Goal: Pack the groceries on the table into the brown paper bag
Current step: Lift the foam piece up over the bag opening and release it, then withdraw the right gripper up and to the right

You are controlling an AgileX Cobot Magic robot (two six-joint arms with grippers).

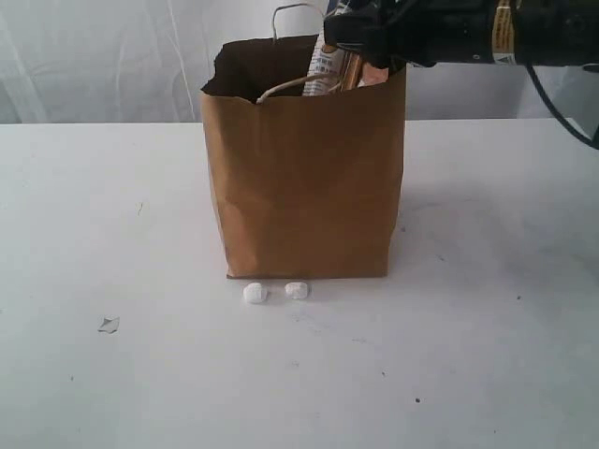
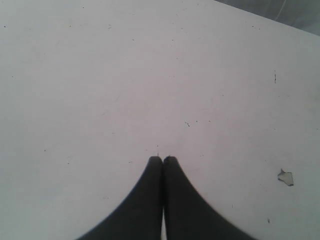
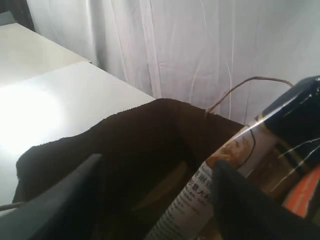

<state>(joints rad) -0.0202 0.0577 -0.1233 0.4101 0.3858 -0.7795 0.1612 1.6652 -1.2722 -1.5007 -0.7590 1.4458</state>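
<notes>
The brown paper bag (image 1: 304, 187) stands upright in the middle of the table (image 1: 112, 206). The long blue-and-white pasta packet (image 1: 325, 65) leans inside it, its top poking above the rim. My right gripper (image 1: 360, 42) hovers over the bag's open mouth at the right. In the right wrist view its fingers are spread wide, one finger beside the pasta packet (image 3: 235, 165), and the right gripper (image 3: 159, 162) clamps nothing. An orange patch (image 3: 300, 197) of another item shows next to the packet. My left gripper (image 2: 163, 158) is shut and empty over bare tabletop, out of the exterior view.
Two small white lumps (image 1: 255, 293) (image 1: 297, 290) lie just in front of the bag. A small paper scrap (image 1: 109, 325) lies at the front left and also appears as a scrap (image 2: 285, 177) near the left gripper. White curtain hangs behind.
</notes>
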